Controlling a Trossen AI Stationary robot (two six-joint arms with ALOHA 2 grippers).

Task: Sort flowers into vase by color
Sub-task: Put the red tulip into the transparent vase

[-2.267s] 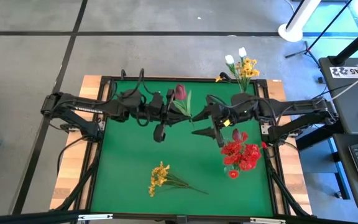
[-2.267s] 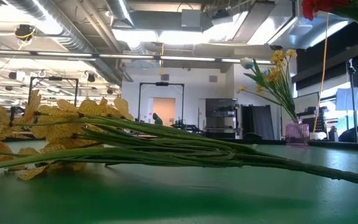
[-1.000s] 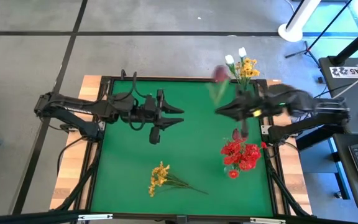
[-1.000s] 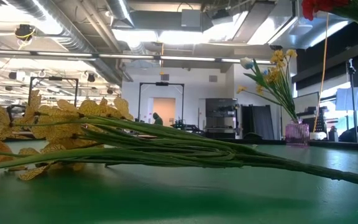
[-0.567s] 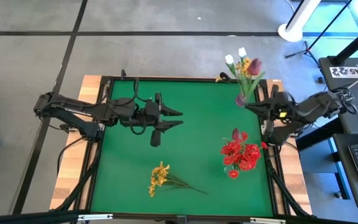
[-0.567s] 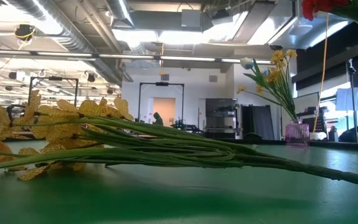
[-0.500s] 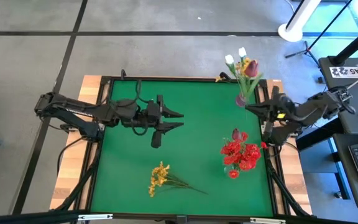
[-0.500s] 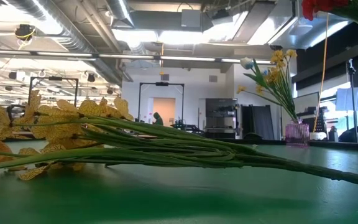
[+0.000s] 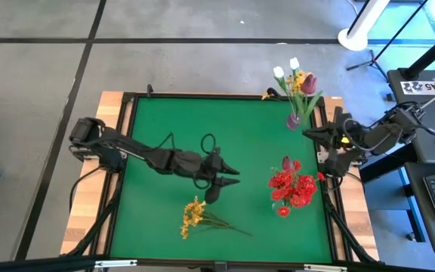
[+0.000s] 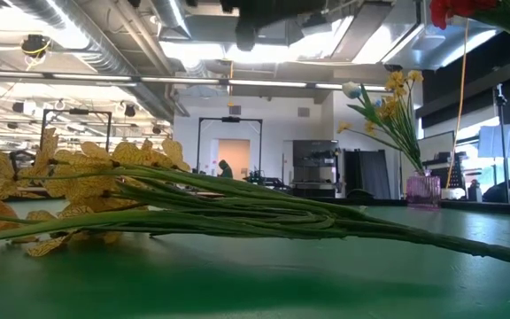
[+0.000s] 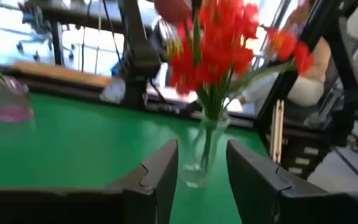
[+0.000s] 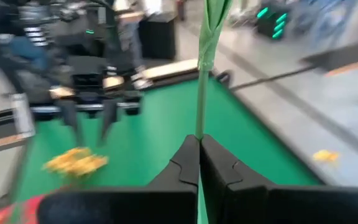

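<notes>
Pink bud (image 9: 309, 81) stands over the far vase (image 9: 294, 121), its stem clenched in the right gripper (image 12: 199, 144). Left gripper (image 9: 232, 177), released, hovers beside the yellow spray (image 9: 194, 214). Judged step: insertion. Next: lower the stem, then let go.

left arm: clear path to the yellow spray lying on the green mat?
Probably yes. The left claw is open and hovers well above and to one side of the yellow artificial flower spray lying flat on the green table mat. Nothing lies between them; the glass vase of red flowers stands off to the side.
</notes>
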